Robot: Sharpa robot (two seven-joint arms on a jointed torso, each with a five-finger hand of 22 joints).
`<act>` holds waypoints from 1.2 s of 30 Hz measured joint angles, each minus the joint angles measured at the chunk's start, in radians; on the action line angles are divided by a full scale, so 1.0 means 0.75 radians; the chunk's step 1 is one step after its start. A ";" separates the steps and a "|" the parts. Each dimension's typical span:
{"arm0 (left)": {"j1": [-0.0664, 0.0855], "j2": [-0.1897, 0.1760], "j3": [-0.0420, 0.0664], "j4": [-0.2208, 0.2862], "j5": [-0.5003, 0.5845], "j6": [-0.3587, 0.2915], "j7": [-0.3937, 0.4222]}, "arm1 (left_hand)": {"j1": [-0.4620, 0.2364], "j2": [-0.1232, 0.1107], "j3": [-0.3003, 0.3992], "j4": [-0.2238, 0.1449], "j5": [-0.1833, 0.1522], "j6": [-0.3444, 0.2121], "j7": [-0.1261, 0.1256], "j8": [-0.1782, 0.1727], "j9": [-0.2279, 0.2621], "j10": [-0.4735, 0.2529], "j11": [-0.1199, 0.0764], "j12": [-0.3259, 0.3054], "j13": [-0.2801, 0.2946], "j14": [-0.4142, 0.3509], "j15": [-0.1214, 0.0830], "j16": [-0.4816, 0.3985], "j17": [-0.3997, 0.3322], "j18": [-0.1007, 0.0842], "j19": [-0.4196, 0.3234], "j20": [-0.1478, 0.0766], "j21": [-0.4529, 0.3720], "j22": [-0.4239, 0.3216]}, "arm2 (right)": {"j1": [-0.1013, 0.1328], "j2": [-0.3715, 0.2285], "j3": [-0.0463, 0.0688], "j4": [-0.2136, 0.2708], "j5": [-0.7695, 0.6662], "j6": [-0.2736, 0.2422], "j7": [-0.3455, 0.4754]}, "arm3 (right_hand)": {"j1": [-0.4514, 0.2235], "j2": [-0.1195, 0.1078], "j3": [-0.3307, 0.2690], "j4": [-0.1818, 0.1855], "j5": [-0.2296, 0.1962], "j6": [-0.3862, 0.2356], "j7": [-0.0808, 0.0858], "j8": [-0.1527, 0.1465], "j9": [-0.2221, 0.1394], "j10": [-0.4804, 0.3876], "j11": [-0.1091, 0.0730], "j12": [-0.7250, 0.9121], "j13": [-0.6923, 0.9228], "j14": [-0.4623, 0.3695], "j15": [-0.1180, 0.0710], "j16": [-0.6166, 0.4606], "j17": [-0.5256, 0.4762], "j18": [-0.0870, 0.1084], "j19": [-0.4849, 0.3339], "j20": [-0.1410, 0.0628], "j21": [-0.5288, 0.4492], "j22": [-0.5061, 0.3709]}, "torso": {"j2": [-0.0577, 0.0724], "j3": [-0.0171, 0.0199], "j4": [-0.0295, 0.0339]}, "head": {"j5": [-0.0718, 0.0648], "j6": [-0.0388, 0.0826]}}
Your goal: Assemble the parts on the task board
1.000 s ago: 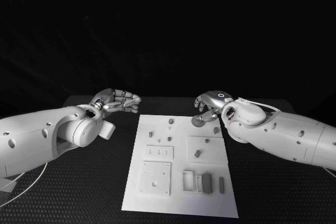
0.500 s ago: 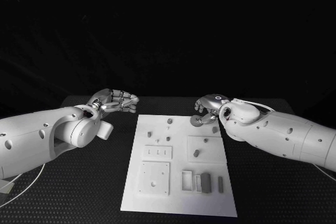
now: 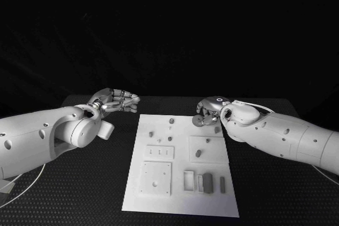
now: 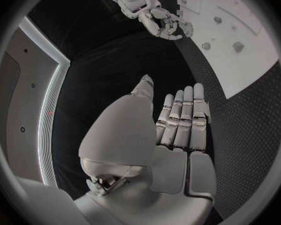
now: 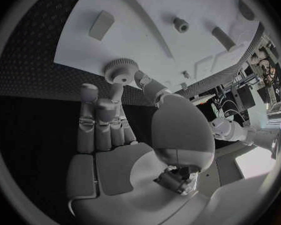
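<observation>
The white task board (image 3: 182, 201) lies in the middle of the black table. Small grey pegs (image 3: 172, 121) stand on its far half, and grey blocks (image 3: 207, 182) lie on its near right. My right hand (image 3: 209, 110) is down at the board's far right corner and has a small grey gear (image 3: 200, 120) between its thumb and fingertips. In the right wrist view the toothed gear (image 5: 120, 71) sits at the fingertips (image 5: 117, 91) on the board's edge (image 5: 84, 60). My left hand (image 3: 117, 100) hangs left of the board's far left corner, holding nothing, its fingers (image 4: 185, 110) stretched out side by side.
Square recessed plates (image 3: 156, 178) and an open frame (image 3: 189, 182) sit on the board's near half. A peg (image 3: 198, 153) stands on a raised square at mid right. In the left wrist view, the right hand (image 4: 159, 20) is beyond the board's corner (image 4: 206, 60).
The right arm has drawn in a little while its hand has come down to the gear at the same corner. The left hand has not moved.
</observation>
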 measured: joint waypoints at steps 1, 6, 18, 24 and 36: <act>0.000 0.001 0.000 0.000 0.000 0.000 0.000 | 0.000 0.000 0.000 0.000 0.000 0.000 0.000 0.000 0.000 0.000 0.000 0.000 0.000 0.000 0.000 0.000 0.000 -0.001 0.000 0.000 0.000 0.000 | -0.001 0.003 0.000 -0.003 0.000 0.001 0.001 | -0.001 0.005 -0.004 -0.004 0.000 0.015 0.001 0.008 0.003 0.001 0.000 0.078 0.070 0.010 -0.006 0.024 0.015 0.001 0.013 -0.001 0.013 0.000 | 0.000 0.0000 -0.0001 | 0.000 0.000; 0.000 0.001 0.000 0.000 0.000 0.000 0.000 | 0.000 0.000 0.000 0.000 0.000 0.000 0.000 0.000 -0.001 0.000 0.000 0.000 0.000 0.000 0.000 0.000 0.000 -0.005 0.000 0.000 0.000 0.000 | -0.008 0.011 0.000 -0.012 0.000 0.002 0.004 | -0.010 0.024 0.000 -0.012 0.000 0.030 -0.003 0.012 0.010 -0.023 -0.008 0.361 0.294 0.017 -0.009 0.093 0.065 0.001 0.026 -0.013 0.059 0.000 | -0.001 -0.0001 -0.0006 | -0.004 -0.002; 0.000 0.001 0.000 0.000 0.000 0.001 0.000 | 0.000 0.000 0.000 0.000 0.000 0.000 0.000 0.000 -0.001 0.000 0.000 0.000 0.000 0.000 0.000 0.000 0.000 -0.006 0.000 0.000 0.000 0.000 | -0.018 0.028 0.000 -0.050 0.000 0.010 0.007 | -0.032 0.046 0.015 -0.004 0.000 0.030 -0.002 0.012 0.015 -0.043 -0.005 0.458 0.344 0.017 -0.008 0.119 0.084 0.003 0.026 -0.012 0.088 0.000 | -0.001 0.0000 -0.0001 | -0.007 -0.006; 0.000 0.000 0.000 0.003 0.000 0.001 -0.001 | 0.000 0.000 0.000 0.000 0.000 0.000 0.000 0.000 -0.001 0.000 0.000 0.000 0.000 0.000 0.000 0.000 0.001 -0.007 0.000 0.000 0.000 0.000 | -0.023 0.036 0.000 -0.069 0.000 0.015 0.008 | -0.033 0.047 0.015 -0.004 0.000 0.030 -0.002 0.012 0.015 -0.043 -0.005 0.463 0.344 0.017 -0.008 0.119 0.084 0.003 0.026 -0.012 0.088 0.000 | 0.000 0.0006 -0.0004 | -0.008 -0.009; 0.000 -0.004 0.000 0.014 0.000 0.001 -0.001 | 0.000 0.000 0.000 0.000 0.000 0.000 0.000 0.000 -0.002 0.000 0.000 0.000 0.000 0.000 0.000 0.000 0.001 -0.009 0.000 0.000 0.000 0.000 | -0.022 0.049 0.001 -0.093 0.000 0.021 0.012 | -0.032 0.076 0.015 -0.004 0.000 0.030 -0.002 0.011 0.017 -0.052 -0.005 0.477 0.344 0.012 -0.004 0.124 0.088 0.003 0.020 -0.017 0.094 0.000 | 0.000 0.0008 -0.0009 | -0.015 -0.016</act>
